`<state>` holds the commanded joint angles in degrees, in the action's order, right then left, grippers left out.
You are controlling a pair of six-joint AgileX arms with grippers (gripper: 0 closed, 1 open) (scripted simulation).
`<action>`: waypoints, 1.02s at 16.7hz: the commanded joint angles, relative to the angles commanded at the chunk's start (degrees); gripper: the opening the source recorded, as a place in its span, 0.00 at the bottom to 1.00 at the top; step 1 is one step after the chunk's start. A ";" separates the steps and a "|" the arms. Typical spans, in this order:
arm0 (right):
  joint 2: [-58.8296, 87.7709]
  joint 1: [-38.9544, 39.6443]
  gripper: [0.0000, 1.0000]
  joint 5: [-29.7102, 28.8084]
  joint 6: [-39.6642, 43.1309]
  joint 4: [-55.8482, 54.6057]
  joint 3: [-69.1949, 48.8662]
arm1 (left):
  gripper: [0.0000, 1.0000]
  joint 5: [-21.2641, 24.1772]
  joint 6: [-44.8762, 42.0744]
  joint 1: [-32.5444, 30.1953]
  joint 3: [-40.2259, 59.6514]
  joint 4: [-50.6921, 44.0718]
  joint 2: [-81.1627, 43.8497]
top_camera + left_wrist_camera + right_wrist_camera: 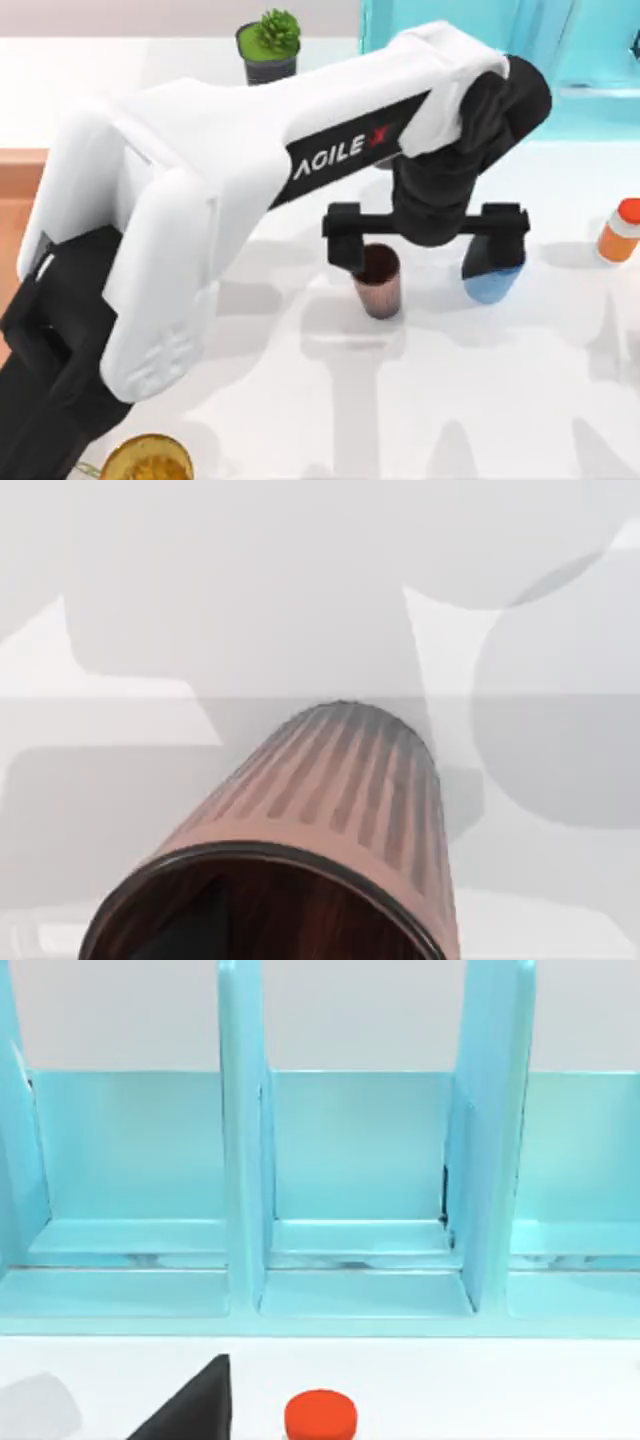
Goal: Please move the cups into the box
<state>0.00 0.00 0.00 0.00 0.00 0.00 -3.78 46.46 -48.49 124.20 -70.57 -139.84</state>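
- I see the reddish-brown cup (379, 283) (300, 860) standing upright on the white table, ribbed outside, dark inside.
- The blue cup (492, 280) stands near it on its right.
- The orange-tan box (20, 180) lies at the left edge.

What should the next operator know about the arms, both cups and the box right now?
Left gripper: open wide over mid-table, one finger at the reddish-brown ribbed tumbler, the other over the bright blue tumbler; nothing gripped.
Right arm: parked, its wrist camera facing the light-blue shelf frame.
Orange-tan wooden box: at the table's left edge, mostly hidden by the arm.
Done: no cup visibly moved.
Left: both cups, probably the brown one first.
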 joint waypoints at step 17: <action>0.00 0.00 1.00 0.00 0.00 0.00 0.00 | 0.25 0.00 -0.07 0.07 -3.85 3.82 0.13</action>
<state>0.00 0.00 0.00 0.00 0.00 0.00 -3.78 46.40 -48.42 120.35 -66.75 -139.70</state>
